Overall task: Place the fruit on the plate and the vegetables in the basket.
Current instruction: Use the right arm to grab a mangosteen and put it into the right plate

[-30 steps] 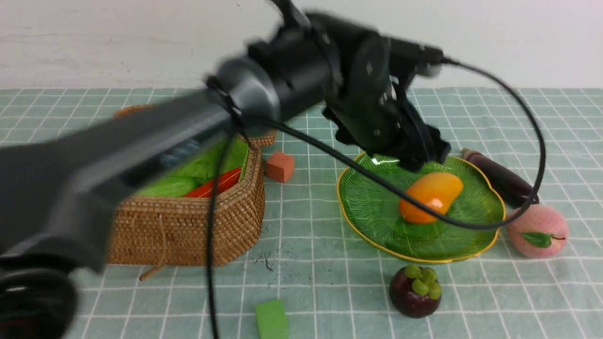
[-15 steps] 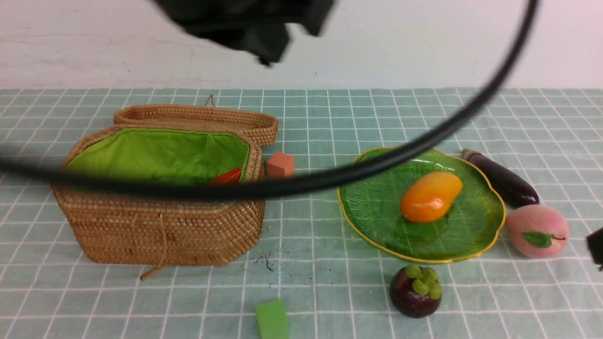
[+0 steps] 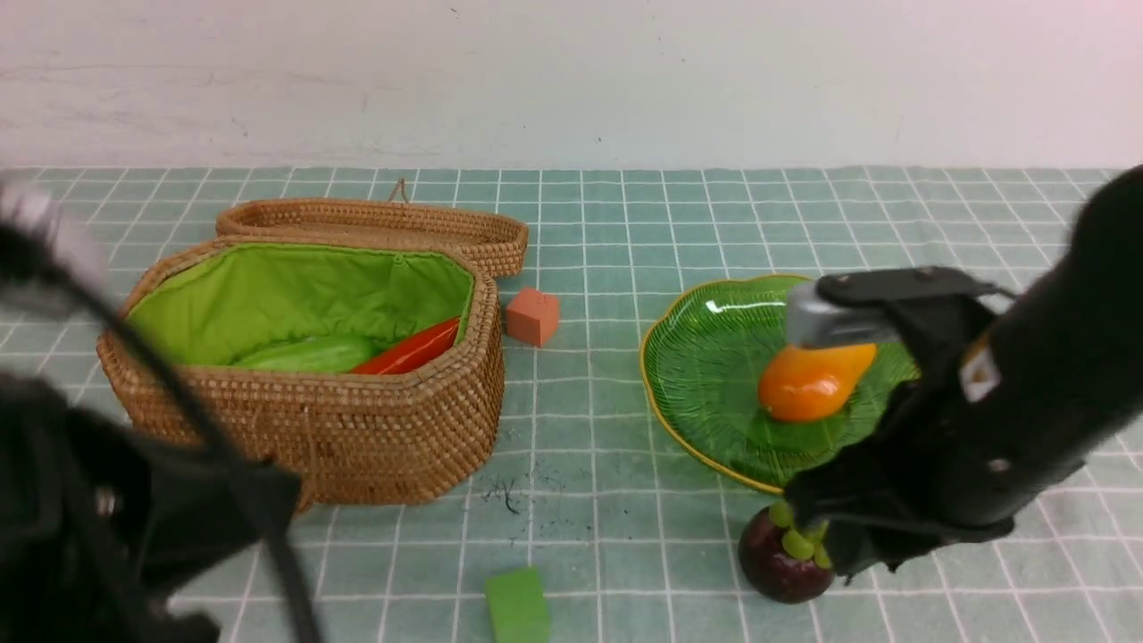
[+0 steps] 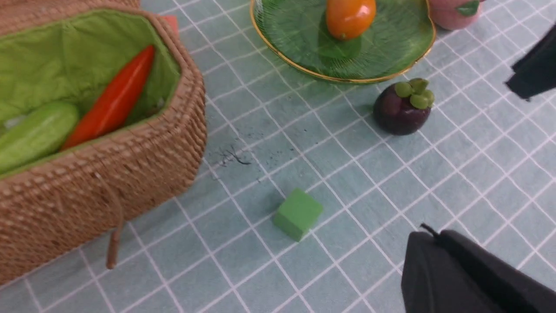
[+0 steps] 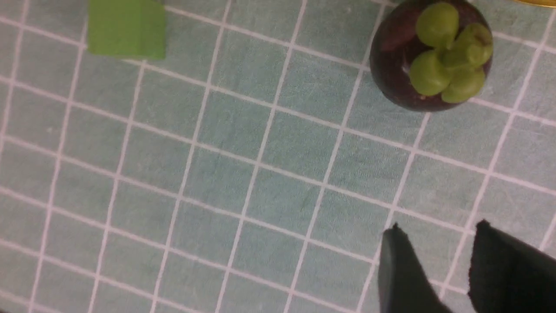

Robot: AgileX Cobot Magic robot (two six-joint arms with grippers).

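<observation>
Quick rundown, everything placed off the plate (image 3: 696, 375). The mango (image 3: 808, 384) is sat right on it, a bit toward its right half. The mangosteen (image 3: 777, 567) is found on the checked cloth (image 3: 607, 500) just off the plate's near rim, green cap up, not touching the rim. The peach (image 4: 451, 13) is only caught in the left wrist view, tucked against the plate's rim; in the front view it's blocked by the right arm (image 3: 1009, 420).

Well off to the left of the plate, the basket (image 3: 357, 429) is seen open, with the cucumber (image 3: 308, 354) and the red pepper (image 3: 411, 350) lying side by side on its green lining. The lid (image 3: 375, 223) is parked farther left and farther back than the plate, right behind the basket. An orange cube (image 3: 532, 315) is spotted just left of the plate, between it and the basket. A green block (image 3: 516, 607) is left on the cloth nearer the camera than the plate and off to its left.

The right gripper (image 5: 438, 234) is held over the cloth on the plate's near side, close by the mangosteen but apart from it; its jaws are parted and nothing is caught between them. The left gripper (image 4: 434, 243) is pressed closed on nothing, well clear of the plate on its near left side.
</observation>
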